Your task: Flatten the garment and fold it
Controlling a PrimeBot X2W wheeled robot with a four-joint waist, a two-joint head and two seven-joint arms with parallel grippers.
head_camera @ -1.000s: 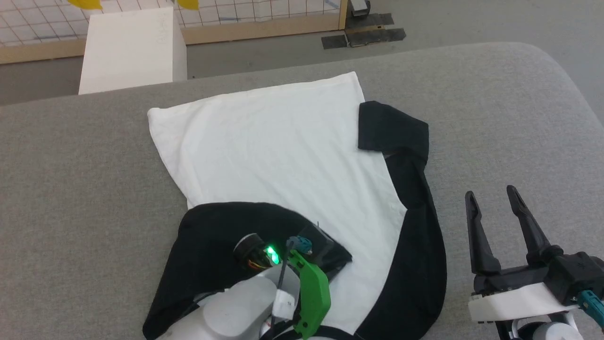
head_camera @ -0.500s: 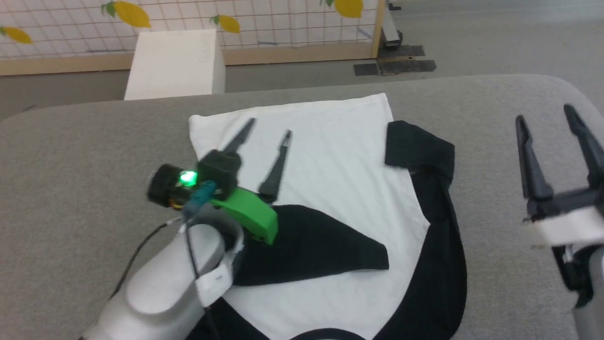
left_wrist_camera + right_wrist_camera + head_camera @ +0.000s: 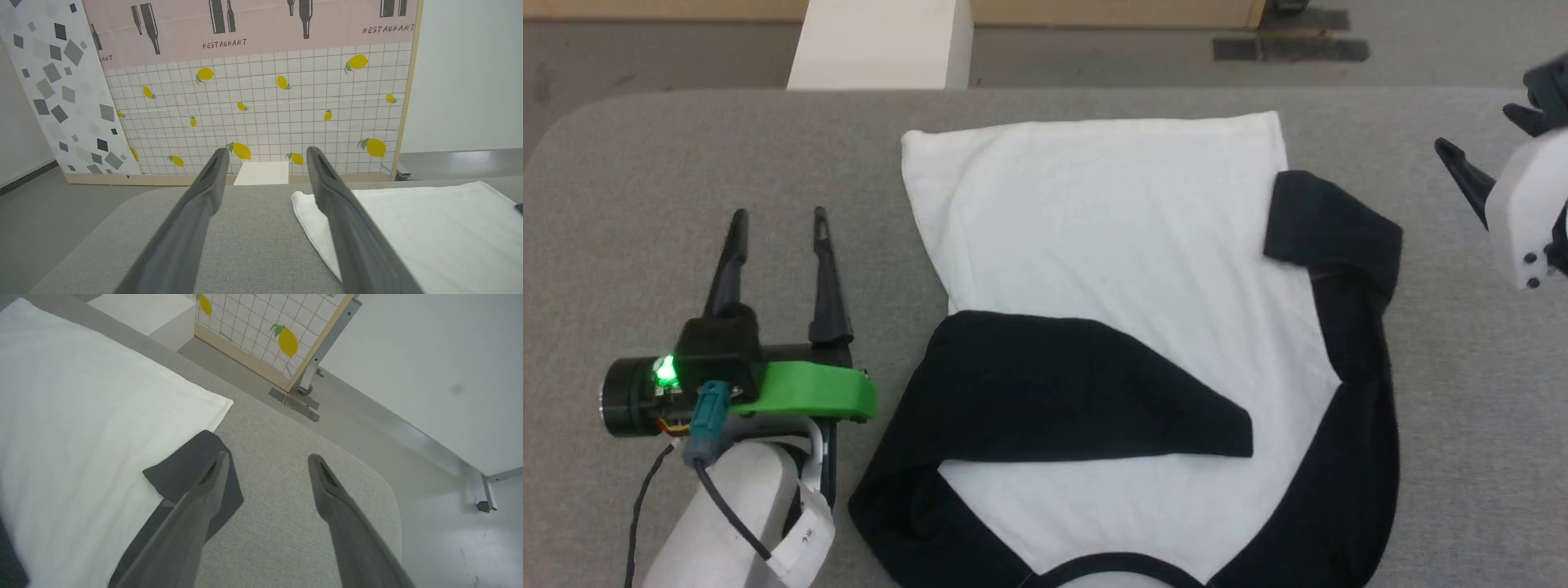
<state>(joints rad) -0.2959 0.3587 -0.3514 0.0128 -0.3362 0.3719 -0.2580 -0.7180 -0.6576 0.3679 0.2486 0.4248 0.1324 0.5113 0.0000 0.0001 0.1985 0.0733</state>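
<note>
The garment (image 3: 1111,229) lies on the grey table (image 3: 645,188), white body spread flat, neckline nearest me. One black sleeve (image 3: 1062,392) is folded across the lower body. The other sleeve (image 3: 1356,384) runs down the right side, and its cuff (image 3: 1331,224) is bent back at the top. My left gripper (image 3: 778,214) stands open over bare table left of the garment, nothing between its fingers; in the left wrist view (image 3: 267,150) the white hem corner (image 3: 310,204) lies just right of it. My right gripper (image 3: 268,457) is open above the table beside the cuff (image 3: 192,465).
A white box (image 3: 882,41) stands on the floor beyond the table's far edge. Behind it is a lemon-patterned screen (image 3: 265,102) on a wooden frame. The table's far corners are rounded, with grey floor (image 3: 449,522) past the right one.
My left gripper has opened, let go of the black sleeve now lying across the body, and drawn away to the left. The right gripper has moved farther away, to the right. The camera has shifted.
</note>
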